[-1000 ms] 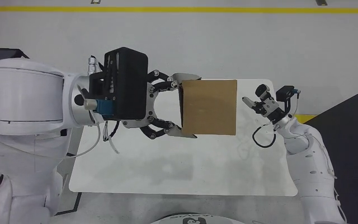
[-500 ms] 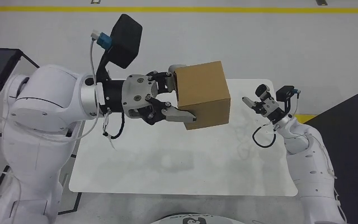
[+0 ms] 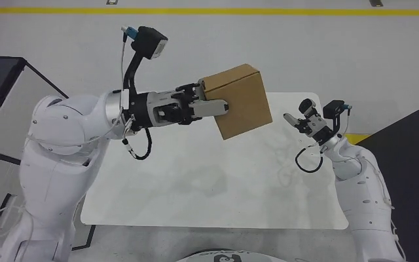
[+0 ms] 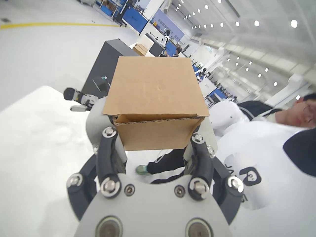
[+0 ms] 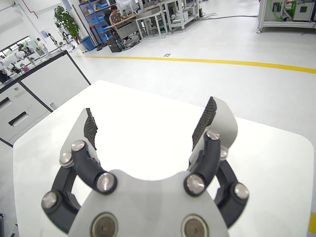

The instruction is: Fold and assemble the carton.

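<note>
The left end effector [image 3: 220,107] is clamped on the brown corrugated cardboard carton [image 3: 239,98], one finger on each of two opposite side faces. It holds the carton in the air over the far edge of the white rounded desk [image 3: 196,190], right of the middle. In the past second the wrist has rolled. The carton, which faced the overhead camera flat with one square face, is now tilted so that two faces show and one long edge points up. It has also shifted a little toward the far edge.

In the left wrist view, the end of the carton [image 4: 153,94] nearest the end effector [image 4: 154,136] has a flap folded in under the top panel, with a thin dark gap along that seam. The carton looks already squared up into a box. The turn probably presents another face or end for checking or closing, though the far end cannot be seen.

Near the desk's far right corner, the right end effector [image 3: 296,112] has not moved. Its fingers are spread apart and hold nothing, as the right wrist view confirms [image 5: 150,117]. It points toward the carton, well apart from it, placed to press a flap if the carton is brought across.
</note>
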